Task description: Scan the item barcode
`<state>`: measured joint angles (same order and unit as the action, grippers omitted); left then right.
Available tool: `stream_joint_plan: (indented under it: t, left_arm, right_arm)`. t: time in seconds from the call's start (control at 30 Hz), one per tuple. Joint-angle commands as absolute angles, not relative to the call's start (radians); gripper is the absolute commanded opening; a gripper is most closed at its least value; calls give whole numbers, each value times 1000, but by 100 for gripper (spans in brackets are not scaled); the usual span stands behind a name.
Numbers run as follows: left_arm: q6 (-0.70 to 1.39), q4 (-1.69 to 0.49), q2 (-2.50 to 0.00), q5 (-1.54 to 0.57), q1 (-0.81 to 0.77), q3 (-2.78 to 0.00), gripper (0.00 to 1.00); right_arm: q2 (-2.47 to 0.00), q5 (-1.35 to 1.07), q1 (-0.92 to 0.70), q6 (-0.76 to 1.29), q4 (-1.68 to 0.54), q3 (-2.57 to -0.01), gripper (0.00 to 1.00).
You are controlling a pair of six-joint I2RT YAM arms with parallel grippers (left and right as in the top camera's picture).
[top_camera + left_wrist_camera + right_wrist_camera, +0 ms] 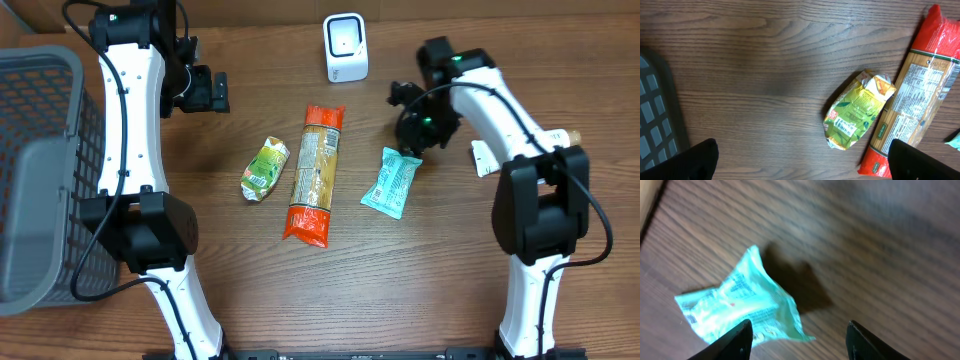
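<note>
Below the right jaws, spread and empty, lies a crinkled pale-teal packet (740, 307); left jaws spread wide.

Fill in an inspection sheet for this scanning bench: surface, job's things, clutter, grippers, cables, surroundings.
Surface: wooden table, no spills seen.
Job's things: white scanner upright at the far edge; green packet and orange pasta pack lying side by side; teal packet lying apart, to their right in the overhead view.
Clutter: white item partly hidden under the right arm.
Grippers: left gripper, fingers wide apart, empty; right gripper, fingers apart, empty, by the teal packet.
Cables: black cable runs along each arm.
Surroundings: grey mesh basket at the table's left.
</note>
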<state>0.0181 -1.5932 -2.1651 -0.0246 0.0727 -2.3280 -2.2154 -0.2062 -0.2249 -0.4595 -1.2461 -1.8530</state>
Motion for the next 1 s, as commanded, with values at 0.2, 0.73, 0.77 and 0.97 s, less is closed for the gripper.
stream_joint_plan:
  t: [0.2,0.73,0.77,0.97]
  left_arm:
    - [-1,-1592,-2173,-19,71,-2325,100]
    - [-1,-1592,-2173,-19,71,-2325,100]
    - [-1,-1592,-2173,-19,71,-2325,100]
    - [-1,-1592,-2173,-19,71,-2325,100]
  right_arm:
    - [-2247,-448,-146,-506,-1299,-1851,60]
    - [-2252,-451,-146,-539,-1163,-1696,44]
    - [-2252,-451,-146,-531,-1163,-1691,40]
    - [-2252,-451,-146,-321,-1156,-1690,14]
